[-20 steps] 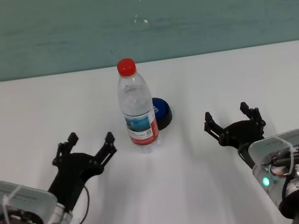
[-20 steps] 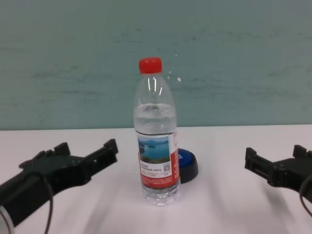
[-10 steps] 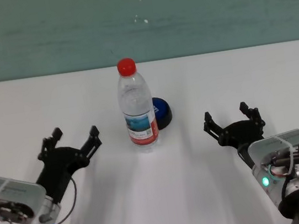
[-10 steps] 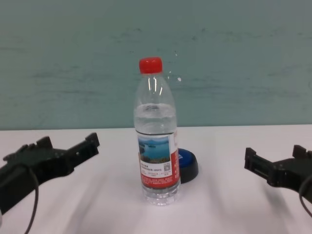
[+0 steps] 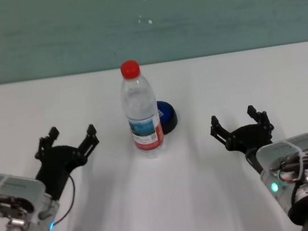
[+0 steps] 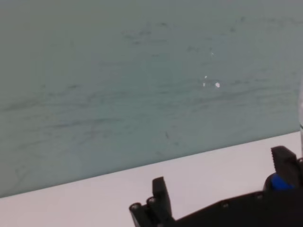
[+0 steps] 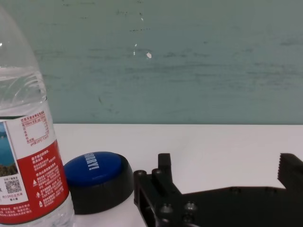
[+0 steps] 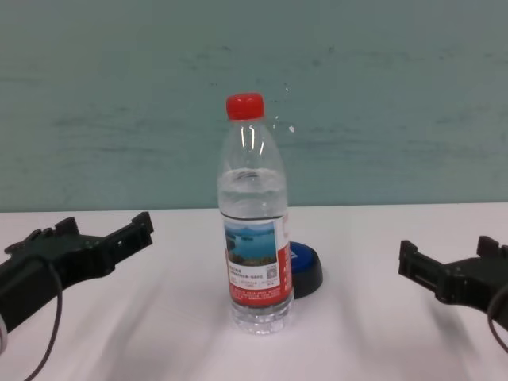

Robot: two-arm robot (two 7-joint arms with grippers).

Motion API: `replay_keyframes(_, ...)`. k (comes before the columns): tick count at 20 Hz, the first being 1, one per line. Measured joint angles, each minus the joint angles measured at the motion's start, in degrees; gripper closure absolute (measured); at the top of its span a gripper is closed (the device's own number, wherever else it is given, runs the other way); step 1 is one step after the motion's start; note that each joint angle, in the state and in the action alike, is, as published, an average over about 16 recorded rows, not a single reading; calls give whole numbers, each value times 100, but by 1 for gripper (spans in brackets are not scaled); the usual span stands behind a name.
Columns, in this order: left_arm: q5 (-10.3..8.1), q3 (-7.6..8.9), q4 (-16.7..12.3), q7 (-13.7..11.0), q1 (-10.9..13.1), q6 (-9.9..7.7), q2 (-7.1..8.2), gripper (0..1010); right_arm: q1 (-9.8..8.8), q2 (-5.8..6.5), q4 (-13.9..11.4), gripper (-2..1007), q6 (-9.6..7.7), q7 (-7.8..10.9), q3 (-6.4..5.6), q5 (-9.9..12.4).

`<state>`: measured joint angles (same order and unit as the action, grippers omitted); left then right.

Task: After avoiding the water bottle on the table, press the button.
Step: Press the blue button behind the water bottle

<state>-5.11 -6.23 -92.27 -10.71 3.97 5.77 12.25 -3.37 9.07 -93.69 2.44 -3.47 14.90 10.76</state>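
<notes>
Bottle [image 5: 141, 114] upright mid-bench [image 5: 172, 205], button [image 5: 167, 115] just behind it to the right, partly hidden. Left tool [image 5: 70, 140] open, empty, hovering well left of bottle. Right tool [image 5: 237, 123] open, empty, well right of the button.

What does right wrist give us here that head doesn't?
Only the right wrist view: white lettering on the button's blue top, and fine print on the water bottle's label. Only the head view: the bottle's red cap, the left gripper, open, left of the bottle, and both wrist housings. Both: bottle upright on the table, button partly hidden behind it, right gripper open, clear of both.
</notes>
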Motion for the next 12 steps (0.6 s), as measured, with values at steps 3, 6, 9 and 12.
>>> replay_keyframes(3,6,-7,104,-23,-117,-10,-12,0,0,0,0,1,0,0,0,0)
replay_keyframes(6,4,-29,203,-50,-235,-24,-26,0,0,0,0,1,0,0,0,0)
replay_keyframes(9,-2,-60,295,-79,-347,-28,-37,0,0,0,0,1,0,0,0,0)
replay_keyframes(12,-3,-94,391,-97,-460,-26,-50,0,0,0,0,1,0,0,0,0)
